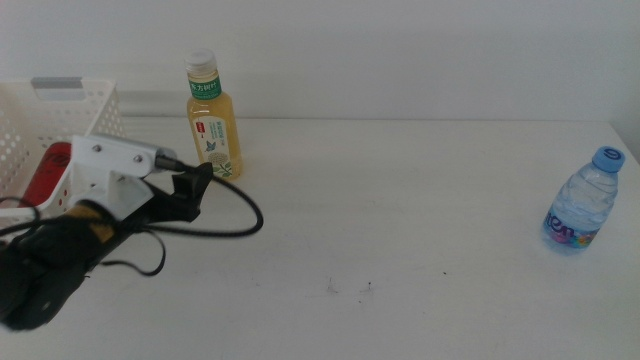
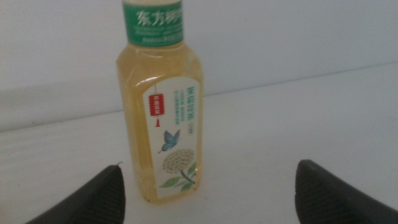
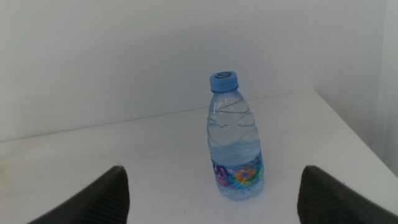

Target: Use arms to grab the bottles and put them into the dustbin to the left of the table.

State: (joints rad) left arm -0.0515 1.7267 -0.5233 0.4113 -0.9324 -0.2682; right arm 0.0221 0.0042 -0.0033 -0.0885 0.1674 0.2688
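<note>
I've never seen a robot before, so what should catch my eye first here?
The left arm reaching toward the upright yellow tea bottle at the table's back, its fingers spread wide. A small water bottle stands alone far right, and something red lies in the white dustbin at left.

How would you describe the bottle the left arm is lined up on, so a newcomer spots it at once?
Start at the white dustbin on the table's left side; just right of it, near the back edge, stands the tea bottle, upright. The left gripper faces it with jaws open. Unlike the clear, blue-capped water bottle far right, it holds yellow liquid, with a white cap and green label.
</note>
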